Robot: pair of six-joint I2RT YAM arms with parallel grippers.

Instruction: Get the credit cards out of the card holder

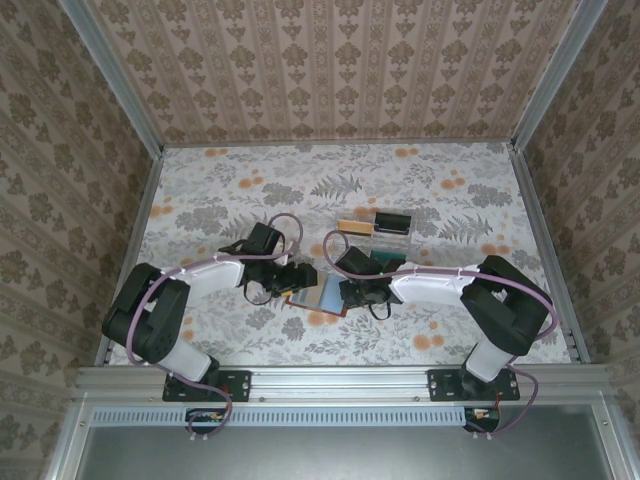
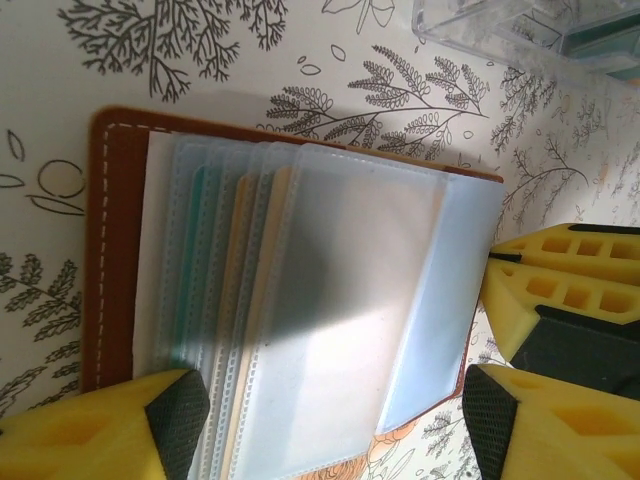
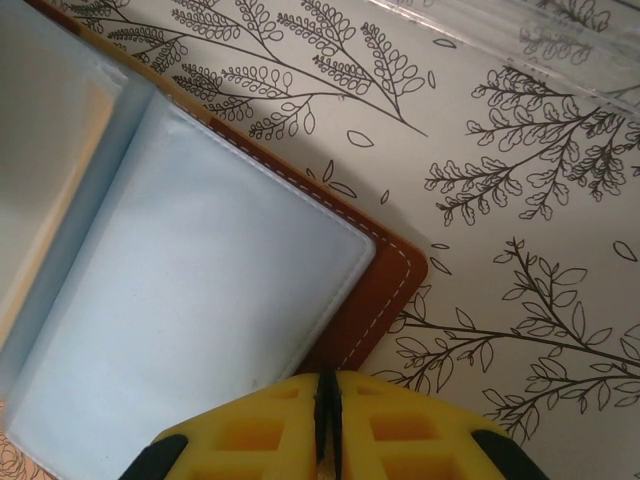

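left gripper (image 2: pixel 335 428) jaws spread astride card holder (image 2: pixel 112 250), to reach credit cards (image 2: pixel 243 285); right gripper (image 3: pixel 328 425), 3 o'clock, pressed together, likely pinning it.

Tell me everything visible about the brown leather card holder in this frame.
The small brown leather card holder lies open and flat on the floral table, white stitching along its rim, pale blue-grey lining inside. Frosted clear sleeves fan out from it, tan and teal cards tucked inside. The left gripper straddles one edge, open; the shut right gripper meets one brown corner.
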